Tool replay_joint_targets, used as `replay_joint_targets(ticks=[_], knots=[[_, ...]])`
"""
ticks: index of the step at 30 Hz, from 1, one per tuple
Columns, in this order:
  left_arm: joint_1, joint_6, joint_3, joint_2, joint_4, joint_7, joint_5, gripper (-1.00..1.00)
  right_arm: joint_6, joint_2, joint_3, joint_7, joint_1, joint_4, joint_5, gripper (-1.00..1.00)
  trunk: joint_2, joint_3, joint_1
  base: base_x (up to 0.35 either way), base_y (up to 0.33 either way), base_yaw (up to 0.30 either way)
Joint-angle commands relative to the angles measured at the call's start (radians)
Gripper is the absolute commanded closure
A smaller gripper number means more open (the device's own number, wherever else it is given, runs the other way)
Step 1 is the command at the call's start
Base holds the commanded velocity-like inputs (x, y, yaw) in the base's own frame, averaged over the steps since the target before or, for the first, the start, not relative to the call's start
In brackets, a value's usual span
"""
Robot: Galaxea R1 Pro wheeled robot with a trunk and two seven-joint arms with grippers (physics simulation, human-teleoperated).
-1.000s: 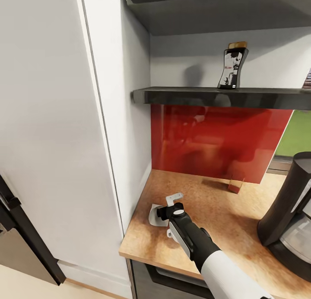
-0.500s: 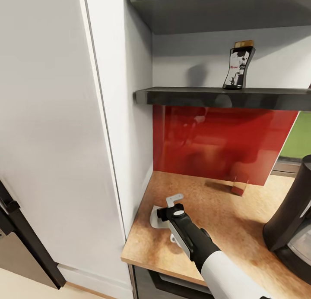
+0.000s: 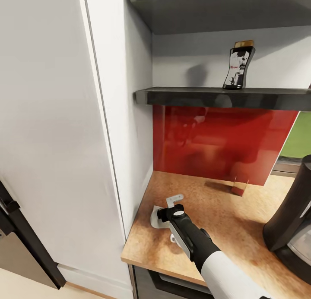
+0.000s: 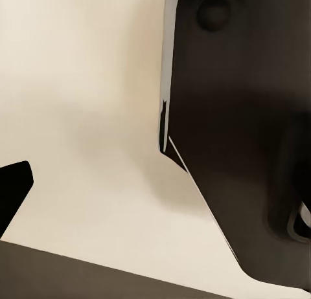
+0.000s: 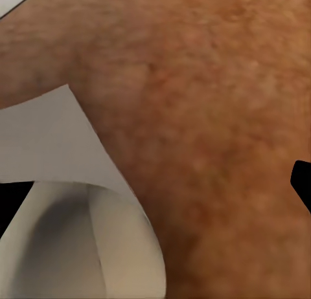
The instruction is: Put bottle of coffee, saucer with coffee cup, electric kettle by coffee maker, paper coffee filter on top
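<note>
Head view had the bottle of coffee [image 3: 238, 65] upright on the kitchen shelf [image 3: 224, 96], against the white wall, above a glossy red backsplash [image 3: 220, 141]. Below it the tan worktop [image 3: 224, 221] carried the coffee maker [image 3: 290, 228] at the far right, cut off by the frame edge. Right arm [image 3: 203, 247] reached in over the worktop's near left corner, the right gripper [image 3: 166, 212] low over a white paper coffee filter [image 3: 154, 216] close to the tall white cabinet [image 3: 65, 139]. From the head the wrist hid the fingers, so contact with the filter was unclear. Right wrist view gave the close look: paper coffee filter [image 5: 71, 215] curled open on the speckled worktop [image 5: 214, 131], one dark fingertip [image 5: 302, 182] at the picture's edge well apart from the paper, another dark shape behind the filter on the opposite side, so the fingers looked spread wide, nothing clamped. Left wrist view gave a pale surface and a big dark rounded body, too close to name; left fingers' state could not be told.
</note>
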Motion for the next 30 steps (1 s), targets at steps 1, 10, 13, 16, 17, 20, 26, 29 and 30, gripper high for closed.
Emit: replay_joint_targets(ticks=[1,10,13,16,17,20,26,29,30], knots=[[0.001,-0.001,-0.001,0.000,-0.002,0.000,0.006,-1.00,0.003,0.000,0.003,-0.009,-0.001,0.000,-0.010,-1.00,-0.002,-0.002,0.001,0.000,0.000,0.000],[0.001,0.000,-0.001,0.000,-0.002,0.000,0.006,-1.00,-0.005,0.000,0.003,-0.009,-0.001,0.042,-0.010,-1.00,-0.002,-0.002,0.001,0.000,0.000,0.000],[0.001,0.001,-0.001,0.000,-0.002,0.000,0.006,-1.00,-0.015,0.000,0.003,-0.009,-0.001,0.047,-0.010,-1.00,-0.002,-0.002,0.001,0.011,0.000,0.000],[0.001,0.002,0.000,0.000,-0.002,0.000,0.006,-1.00,-0.019,0.000,0.003,-0.009,-0.001,0.049,-0.010,-1.00,-0.002,-0.002,0.001,0.071,0.000,0.000],[0.001,0.002,0.000,0.000,-0.002,0.000,0.006,-1.00,-0.020,0.000,0.003,-0.009,-0.001,0.050,-0.010,-1.00,-0.002,-0.002,0.001,0.105,0.000,0.000],[0.001,0.001,0.000,0.000,-0.002,0.000,0.006,-1.00,-0.021,0.000,0.003,-0.009,-0.001,0.050,-0.010,-1.00,-0.002,-0.002,0.001,0.104,0.000,0.000],[0.001,0.000,-0.001,0.000,-0.002,0.000,0.006,-1.00,-0.021,0.000,0.002,-0.009,-0.001,0.050,-0.010,-1.00,-0.002,-0.002,0.001,0.028,0.000,0.000],[0.001,-0.001,-0.001,0.000,-0.002,0.000,0.006,-1.00,-0.021,0.000,0.002,-0.009,-0.001,0.050,-0.010,-1.00,-0.002,-0.002,0.001,0.005,0.000,0.000],[0.001,-0.001,-0.001,0.000,-0.002,0.000,0.006,-1.00,-0.021,0.000,0.002,-0.009,-0.001,0.050,-0.010,-1.00,-0.002,-0.002,0.001,0.002,0.000,0.000]])
